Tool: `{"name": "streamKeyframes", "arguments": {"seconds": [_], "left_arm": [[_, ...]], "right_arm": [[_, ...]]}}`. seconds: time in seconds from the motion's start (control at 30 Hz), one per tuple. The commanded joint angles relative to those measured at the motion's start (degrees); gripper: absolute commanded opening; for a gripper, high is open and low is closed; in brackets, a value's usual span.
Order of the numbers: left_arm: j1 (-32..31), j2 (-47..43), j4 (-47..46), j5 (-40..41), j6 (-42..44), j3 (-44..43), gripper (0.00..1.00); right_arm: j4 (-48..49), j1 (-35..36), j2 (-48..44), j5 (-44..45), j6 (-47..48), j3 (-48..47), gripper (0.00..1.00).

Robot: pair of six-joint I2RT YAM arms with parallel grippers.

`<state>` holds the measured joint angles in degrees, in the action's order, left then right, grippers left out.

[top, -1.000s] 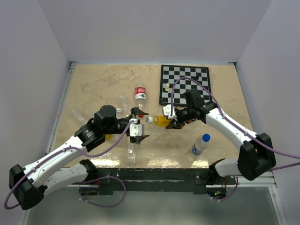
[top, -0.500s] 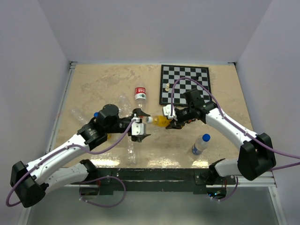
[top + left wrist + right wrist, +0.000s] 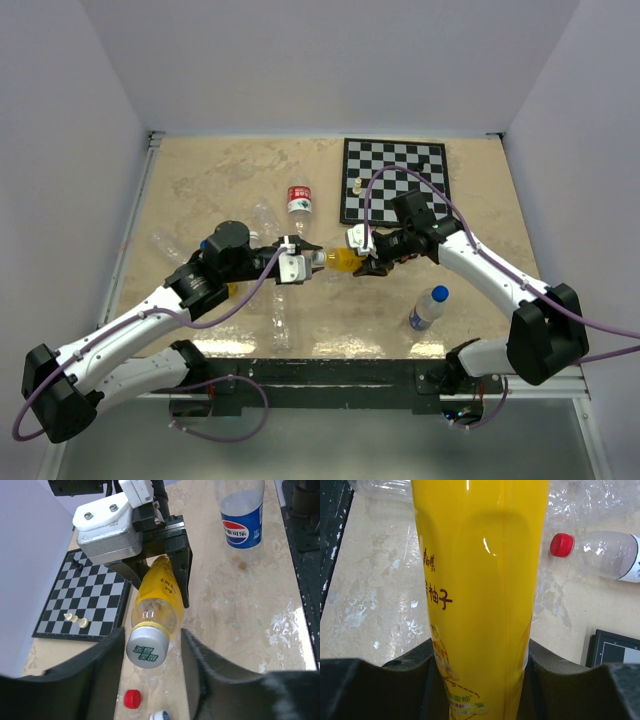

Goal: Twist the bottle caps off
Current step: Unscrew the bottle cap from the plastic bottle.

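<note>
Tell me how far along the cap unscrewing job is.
Done: apparently none. In hand: the right hand holds the yellow bottle while the left hand straddles its white cap, still screwed on. Left: that cap, plus the blue-capped bottle and the red-capped bottle.

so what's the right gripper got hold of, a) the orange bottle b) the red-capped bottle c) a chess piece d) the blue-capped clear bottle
a: the right gripper has its jaws closed around the body of the orange bottle.
</note>
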<state>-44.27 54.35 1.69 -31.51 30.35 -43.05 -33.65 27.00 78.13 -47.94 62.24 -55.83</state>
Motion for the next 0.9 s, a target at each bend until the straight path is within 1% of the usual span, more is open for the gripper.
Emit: {"name": "streamKeyframes", "arguments": {"seconds": [0.0,0.1,0.2,0.3,0.37,0.43,0.5,0.57,0.63,0.77,0.87], "left_arm": [[0.15,-0.21,-2.75,0.04,-1.61,-2.3,0.36],[0.15,0.06,-1.87,0.65,-2.66,-2.92,0.14],[0.15,0.41,-1.78,1.62,-5.64,-3.45,0.01],[0.15,0.85,0.32,4.42,-13.97,-5.11,0.0],[0.15,1.46,0.68,6.8,-23.18,-6.52,0.0],[0.06,2.34,0.94,10.04,-37.39,-7.84,0.0],[0.06,3.57,4.61,16.44,-50.67,-9.85,0.0],[-0.02,5.32,10.49,21.29,-58.0,-12.48,0.0],[-0.03,6.38,14.12,23.85,-60.75,-14.16,0.0],[-0.11,4.63,11.14,25.79,-61.2,-11.62,0.0],[-0.11,4.54,11.14,26.41,-61.2,-11.71,0.0]], "right_arm": [[-0.63,0.42,0.1,-1.36,0.95,-1.38,0.0],[-0.72,0.42,0.27,-1.36,0.87,-1.38,0.0],[-0.63,0.42,0.1,-1.36,0.87,-1.38,0.0],[-0.72,0.42,0.1,-1.28,0.87,-1.38,0.0],[-0.63,0.5,0.18,-1.36,0.87,-1.38,0.0],[-0.63,0.51,0.27,-1.28,0.87,-1.38,0.0],[-0.63,0.51,0.36,-1.19,0.87,-1.38,0.0],[-0.63,0.51,0.53,-1.19,0.87,-1.38,0.0],[-0.54,0.51,0.53,-1.1,0.78,-1.38,0.0],[-0.54,0.51,0.45,-0.92,0.78,-1.3,0.0],[-0.45,0.51,0.53,-0.84,0.69,-1.3,0.0]]}}
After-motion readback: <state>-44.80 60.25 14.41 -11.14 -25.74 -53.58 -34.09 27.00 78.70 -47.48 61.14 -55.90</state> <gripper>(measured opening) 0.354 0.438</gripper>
